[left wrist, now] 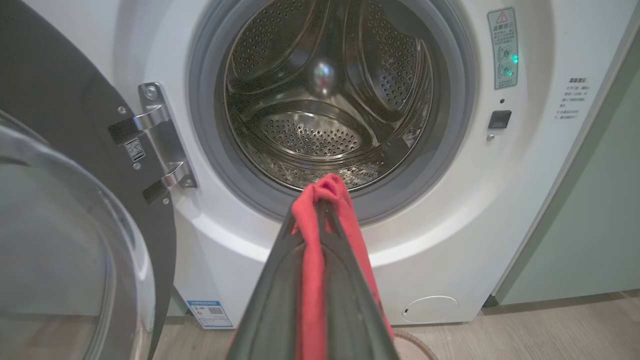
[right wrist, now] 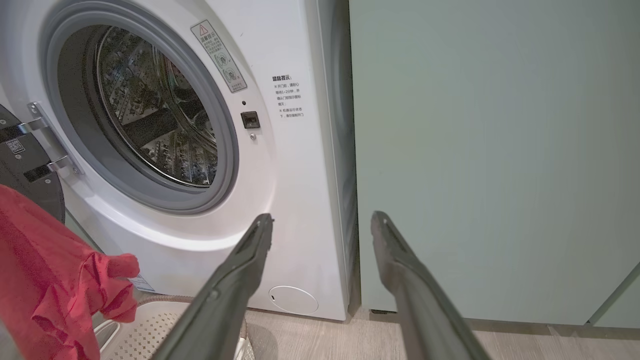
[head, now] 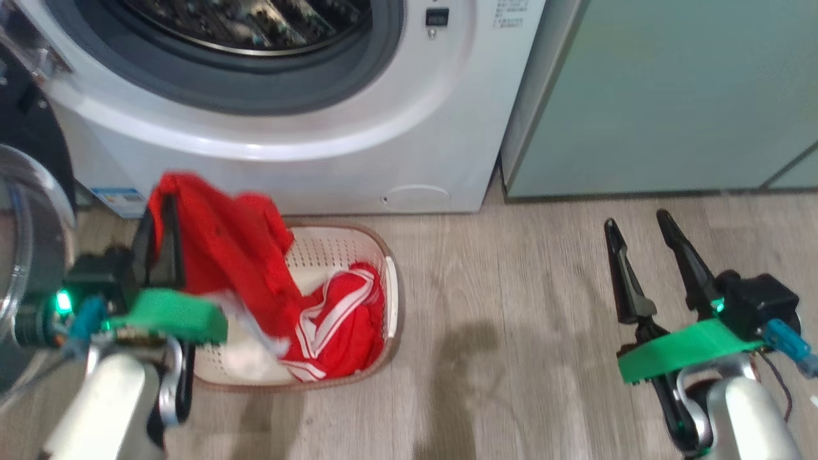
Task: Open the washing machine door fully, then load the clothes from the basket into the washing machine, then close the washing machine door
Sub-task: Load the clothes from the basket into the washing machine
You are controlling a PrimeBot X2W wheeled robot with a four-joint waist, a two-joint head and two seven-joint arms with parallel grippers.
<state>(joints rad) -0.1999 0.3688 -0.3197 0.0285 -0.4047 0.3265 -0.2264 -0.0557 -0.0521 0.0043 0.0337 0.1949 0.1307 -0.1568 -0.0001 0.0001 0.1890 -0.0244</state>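
The white washing machine (head: 319,160) stands ahead with its steel drum (left wrist: 325,95) bare. Its door (left wrist: 65,240) hangs swung open at the left, the glass bowl facing me. My left gripper (head: 160,211) is shut on the red clothes (head: 223,255), lifting the upper part above the basket (head: 332,249). The rest of the garment trails down into the basket, beside another red piece with white stripes. Along my left fingers (left wrist: 280,280) the red cloth (left wrist: 312,270) is pinched, just below the drum's mouth. My right gripper (head: 639,233) stands open over the floor at the right, holding nothing.
A pale green cabinet (head: 671,96) stands tight against the machine's right side. Wood-look floor (head: 511,319) spreads between the basket and my right arm. The open door's black rim (left wrist: 60,100) and its hinge (left wrist: 160,135) crowd the left side.
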